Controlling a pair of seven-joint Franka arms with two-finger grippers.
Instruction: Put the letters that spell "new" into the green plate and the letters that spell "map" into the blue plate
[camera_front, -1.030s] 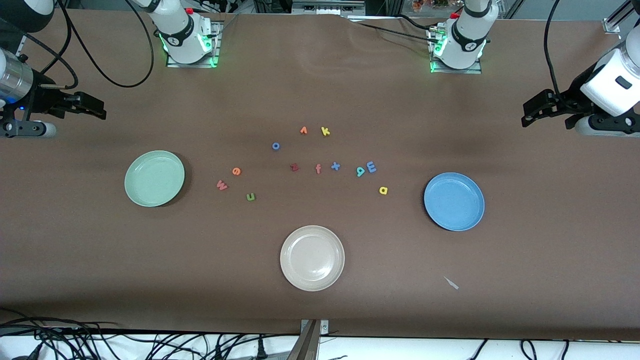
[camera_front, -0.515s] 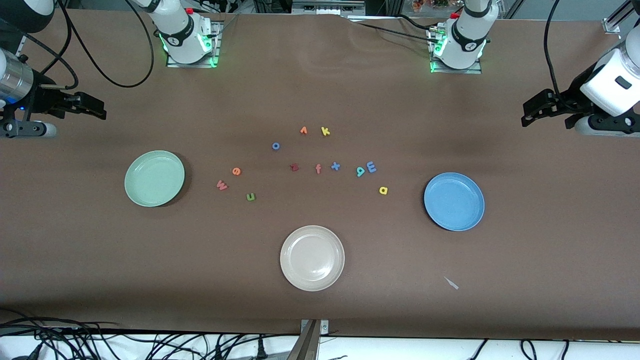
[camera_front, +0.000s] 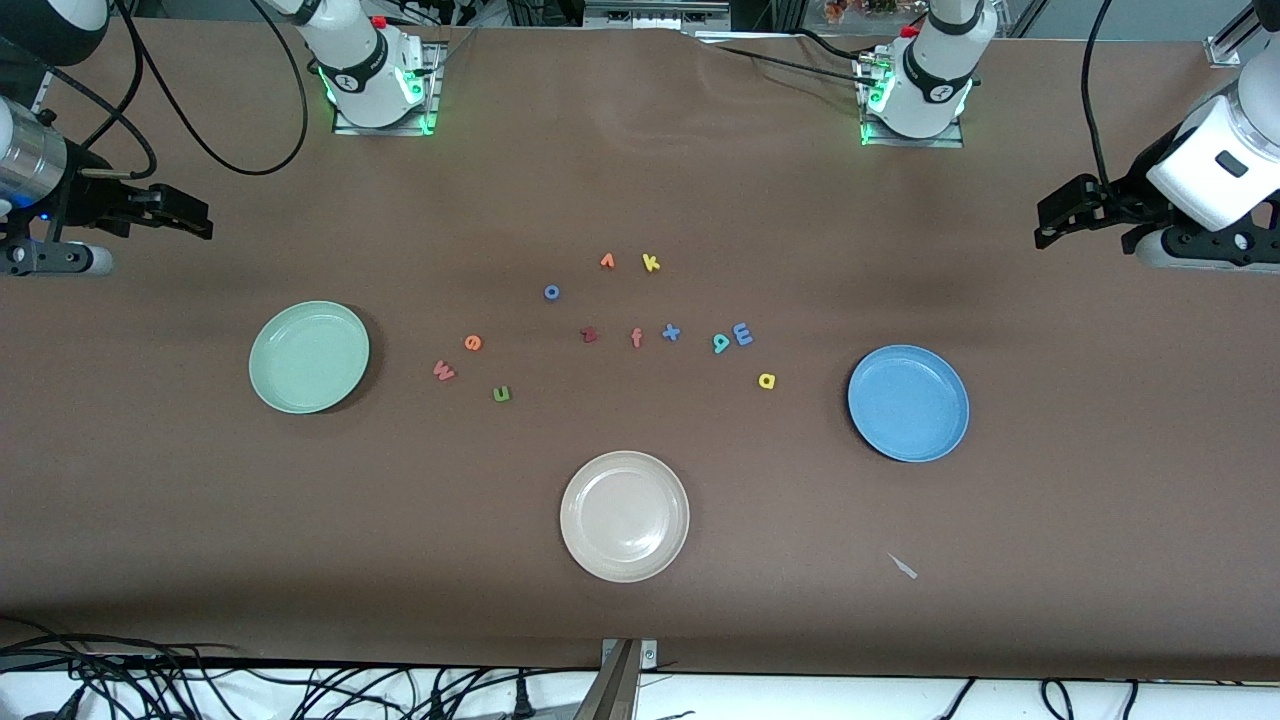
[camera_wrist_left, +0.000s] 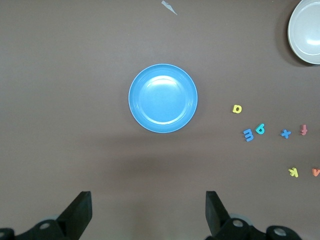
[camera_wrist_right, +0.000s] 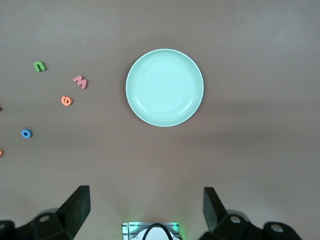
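While both jaws gape wide, the green plate (camera_front: 309, 357) looks seemingly bare, glossy mint.

The beige plate (camera_wrist_left: 306, 31) is cut off by the left wrist view's edge, as is an orange letter (camera_wrist_left: 316, 172). In the front view, the dark red letter (camera_front: 589, 335) is too small to read.

Counter (camera_front: 640, 180): brown cloth-like cover, matt, no wrinkles near the arm bases. Green plate (camera_front: 309, 357), blue plate (camera_front: 908, 403), beige plate (camera_front: 625, 516): smooth plastic w/ soft sheen, faint glare inside. Small letters, e.g. yellow a (camera_front: 767, 380) & green n (camera_front: 502, 394): foam, matt. End effector fingers (camera_wrist_left: 80, 212): black matt plastic.
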